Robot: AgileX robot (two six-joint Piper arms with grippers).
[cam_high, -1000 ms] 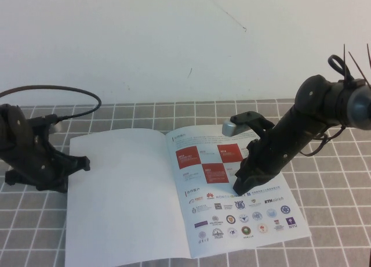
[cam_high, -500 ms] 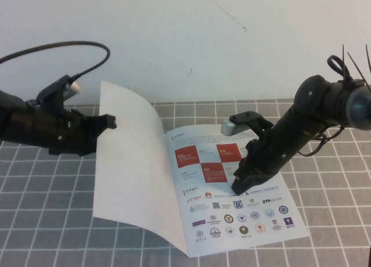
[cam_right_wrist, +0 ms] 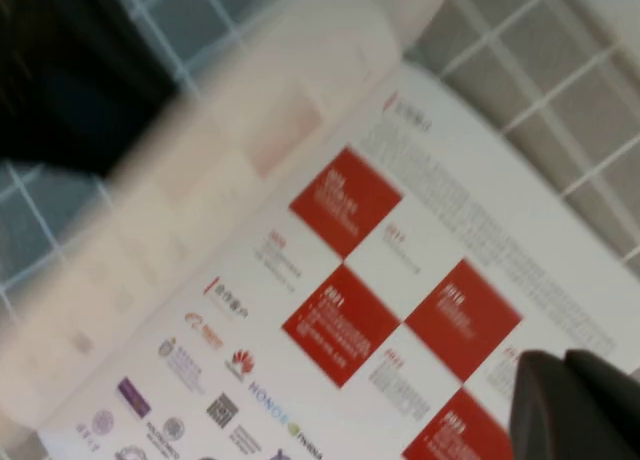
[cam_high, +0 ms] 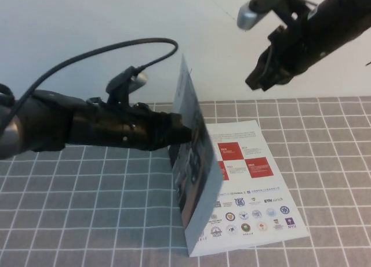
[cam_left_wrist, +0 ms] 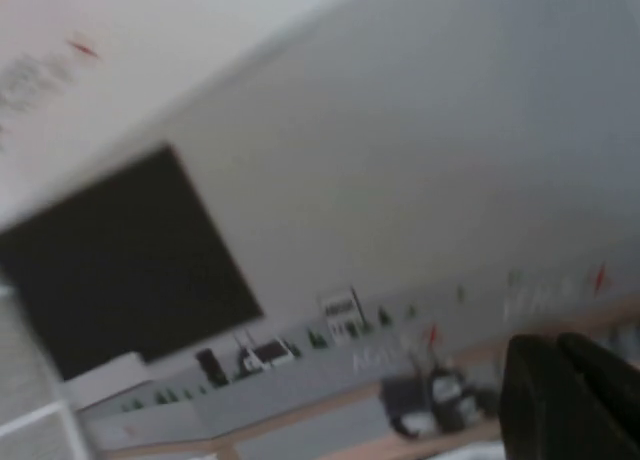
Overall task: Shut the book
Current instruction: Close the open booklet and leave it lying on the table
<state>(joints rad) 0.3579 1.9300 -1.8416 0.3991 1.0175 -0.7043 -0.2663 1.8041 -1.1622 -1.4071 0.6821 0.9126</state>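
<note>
The book lies open near the front edge of the worktop, and the left claw pushes against its raised page, which stands almost straight up at the book's middle. The right claw hangs high by the back right corner; wide or narrow cannot be told. The left claw should likely push the page over to the right softly and draw back only once it lies flat
</note>
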